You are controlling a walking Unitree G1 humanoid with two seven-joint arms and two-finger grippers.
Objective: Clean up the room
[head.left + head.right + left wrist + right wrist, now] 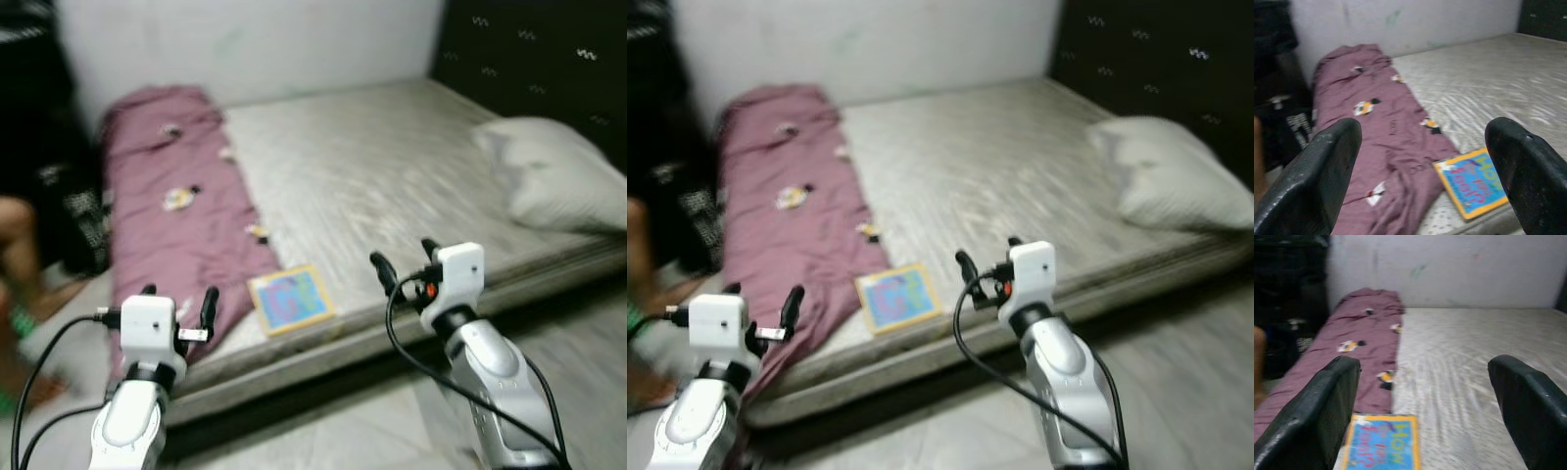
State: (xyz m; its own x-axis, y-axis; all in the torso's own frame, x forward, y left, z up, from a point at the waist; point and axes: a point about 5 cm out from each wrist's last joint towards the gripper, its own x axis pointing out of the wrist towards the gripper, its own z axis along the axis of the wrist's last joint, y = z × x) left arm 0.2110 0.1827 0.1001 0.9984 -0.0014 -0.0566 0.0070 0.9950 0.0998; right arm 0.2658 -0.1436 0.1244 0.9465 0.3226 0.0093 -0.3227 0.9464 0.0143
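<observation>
Blanket (186,225), maroon with small printed patches, lies rumpled in a long strip down the left side of the bed (392,166), its near end hanging over the mattress edge. Left tool (178,302) hovers above that hanging end, fingers spread wide, holding nothing. Just beside the blanket's right edge, at the near edge of the mattress, lies a picture book (290,299): thin, flat, yellow border, blue cover with coloured lettering, cover up, slightly skewed to the bed edge. Right tool (404,260) hangs over the mattress edge to the right of the book, also spread wide and empty. A white pillow (554,176) rests at the far right, well apart from both. Frames are motion-blurred.

Judgement: step in hand is approach; the book looks the likeliest first pick. It lies flat, so a finger probably has to slip under the overhanging edge. Settle the stance before reaching.
</observation>
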